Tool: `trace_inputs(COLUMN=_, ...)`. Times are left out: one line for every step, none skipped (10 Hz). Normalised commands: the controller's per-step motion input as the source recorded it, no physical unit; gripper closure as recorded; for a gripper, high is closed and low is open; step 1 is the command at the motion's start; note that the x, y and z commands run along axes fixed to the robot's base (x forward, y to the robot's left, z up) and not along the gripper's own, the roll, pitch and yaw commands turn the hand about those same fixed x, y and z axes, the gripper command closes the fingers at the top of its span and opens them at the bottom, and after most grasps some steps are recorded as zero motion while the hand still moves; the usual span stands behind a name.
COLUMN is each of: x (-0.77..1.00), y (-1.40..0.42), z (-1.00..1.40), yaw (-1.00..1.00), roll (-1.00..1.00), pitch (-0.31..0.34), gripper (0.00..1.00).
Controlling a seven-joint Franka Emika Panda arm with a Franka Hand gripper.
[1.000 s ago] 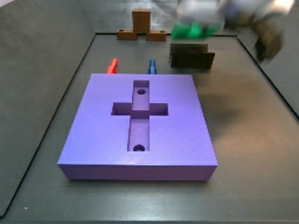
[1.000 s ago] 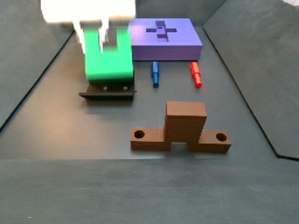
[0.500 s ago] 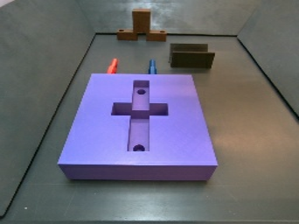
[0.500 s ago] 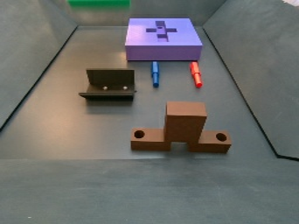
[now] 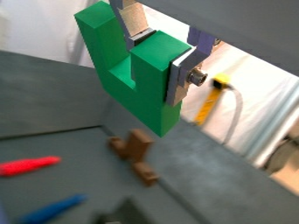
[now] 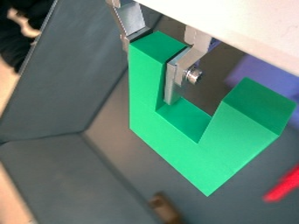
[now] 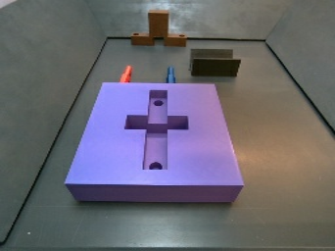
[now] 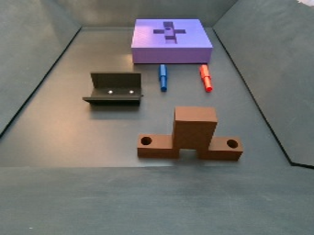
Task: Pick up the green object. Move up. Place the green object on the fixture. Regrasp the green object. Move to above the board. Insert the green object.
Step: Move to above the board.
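Wrist views both show the gripper (image 5: 158,54) clamped on the green object (image 5: 131,74), its silver fingers (image 6: 176,80) pinching one arm of the U with one finger inside the notch; neither side view shows gripper or piece, so they sit high, out of frame; the fixture (image 8: 114,88) stands empty, well apart from the board (image 7: 157,137); judging by that, the piece is carried above the floor, placing on the fixture or insertion not done.
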Motion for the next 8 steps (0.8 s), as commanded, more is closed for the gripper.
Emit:
trace_inputs(x=-1.31, y=-1.4, z=0.25, yaw=-0.04, roll=-1.0, pitch=-0.031, gripper=1.0)
trace_inputs(x=-1.32, y=-1.4, z=0.26, yaw=-0.03, roll=-1.0, pitch=-0.035, gripper=1.0)
trace_inputs(x=-0.87, y=-0.89, z=0.15, yaw=-0.03, roll=-1.0, pitch=-0.034, gripper=1.0)
trace_inputs(x=-0.53, y=-0.52, z=0.08, yaw=-0.03, roll=-1.0, pitch=-0.033, gripper=1.0)
trace_inputs(x=-0.37, y=-0.35, z=0.05, yaw=-0.04, roll=-1.0, pitch=-0.027, gripper=1.0)
trace_inputs(x=-0.16, y=-0.14, z=0.03, yaw=-0.04, roll=-1.0, pitch=-0.026, gripper=1.0)
trace_inputs(x=-0.13, y=-0.1, z=0.01, yaw=-0.04, roll=-1.0, pitch=-0.034, gripper=1.0)
trace_inputs(x=-0.09, y=-0.01, z=0.01, yaw=-0.02, roll=-0.65, pitch=-0.038, gripper=1.0)
